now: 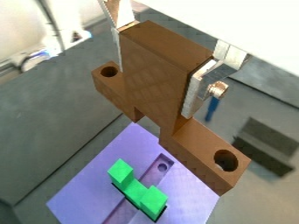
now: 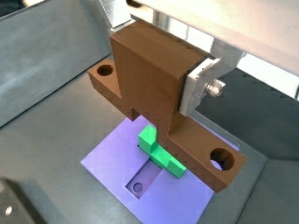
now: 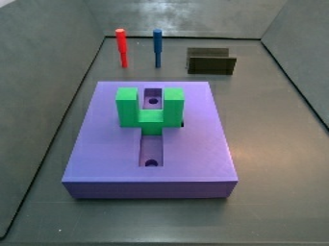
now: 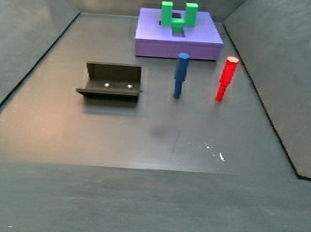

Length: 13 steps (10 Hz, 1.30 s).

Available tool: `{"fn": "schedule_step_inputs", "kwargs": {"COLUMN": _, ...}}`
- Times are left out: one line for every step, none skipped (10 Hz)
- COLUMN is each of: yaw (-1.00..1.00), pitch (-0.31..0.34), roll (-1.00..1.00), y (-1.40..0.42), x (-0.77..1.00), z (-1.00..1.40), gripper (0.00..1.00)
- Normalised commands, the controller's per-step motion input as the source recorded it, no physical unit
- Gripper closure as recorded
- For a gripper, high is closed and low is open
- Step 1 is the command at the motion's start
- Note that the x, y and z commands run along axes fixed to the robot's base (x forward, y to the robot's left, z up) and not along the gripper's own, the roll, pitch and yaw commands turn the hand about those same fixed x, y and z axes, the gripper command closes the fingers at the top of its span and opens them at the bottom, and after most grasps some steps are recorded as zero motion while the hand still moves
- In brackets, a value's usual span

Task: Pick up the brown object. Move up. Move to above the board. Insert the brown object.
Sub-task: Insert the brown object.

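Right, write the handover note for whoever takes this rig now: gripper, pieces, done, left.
Gripper: shut on the brown object, shown only in both wrist views, out of frame in both side views.
Brown object: lifted, hanging above the board, with the green U-shaped block below it.
Board: on the floor, groove holding the green block in a side view.
Done: pick-up, lift, move over the board.
Left: lower and insert.

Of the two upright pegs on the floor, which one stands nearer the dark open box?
The blue peg stands nearer the dark open box; the red peg is on its far side. The tool holds the brown object above the board.
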Motion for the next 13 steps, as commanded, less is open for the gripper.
{"fn": "schedule_step_inputs", "kwargs": {"yaw": -0.83, "pitch": -0.259, "roll": -0.25, "y": 0.00, "x": -0.04, "z": -0.01, "gripper": 1.00}}
{"fn": "schedule_step_inputs", "kwargs": {"yaw": -0.85, "pitch": -0.170, "roll": -0.20, "y": 0.00, "x": 0.07, "z": -0.07, "gripper": 1.00}}
{"fn": "schedule_step_inputs", "kwargs": {"yaw": -0.95, "pitch": -0.187, "roll": -0.17, "y": -0.05, "x": 0.00, "z": -0.10, "gripper": 1.00}}
{"fn": "schedule_step_inputs", "kwargs": {"yaw": -0.96, "pitch": -0.154, "roll": -0.13, "y": -0.06, "x": 0.00, "z": -0.08, "gripper": 1.00}}
{"fn": "schedule_step_inputs", "kwargs": {"yaw": -0.95, "pitch": -0.099, "roll": -0.04, "y": -0.14, "x": 0.00, "z": -0.08, "gripper": 1.00}}
{"fn": "schedule_step_inputs", "kwargs": {"yaw": -0.98, "pitch": -0.067, "roll": -0.01, "y": -0.12, "x": 0.00, "z": -0.06, "gripper": 1.00}}
{"fn": "schedule_step_inputs", "kwargs": {"yaw": -1.00, "pitch": -0.050, "roll": -0.01, "y": -0.09, "x": 0.00, "z": -0.04, "gripper": 1.00}}
{"fn": "schedule_step_inputs", "kwargs": {"yaw": -1.00, "pitch": -0.046, "roll": 0.00, "y": -0.05, "x": 0.00, "z": -0.03, "gripper": 1.00}}
{"fn": "schedule_step_inputs", "kwargs": {"yaw": -1.00, "pitch": -0.029, "roll": 0.00, "y": -0.01, "x": 0.00, "z": -0.04, "gripper": 1.00}}
{"fn": "schedule_step_inputs", "kwargs": {"yaw": -1.00, "pitch": -0.009, "roll": 0.00, "y": -0.01, "x": 0.00, "z": -0.09, "gripper": 1.00}}
{"fn": "schedule_step_inputs", "kwargs": {"yaw": -1.00, "pitch": -0.004, "roll": 0.01, "y": -0.02, "x": 0.00, "z": -0.13, "gripper": 1.00}}
{"fn": "schedule_step_inputs", "kwargs": {"yaw": -1.00, "pitch": 0.000, "roll": 0.05, "y": -0.02, "x": 0.00, "z": -0.19, "gripper": 1.00}}
{"fn": "schedule_step_inputs", "kwargs": {"yaw": -1.00, "pitch": -0.001, "roll": 0.09, "y": -0.02, "x": 0.00, "z": -0.22, "gripper": 1.00}}
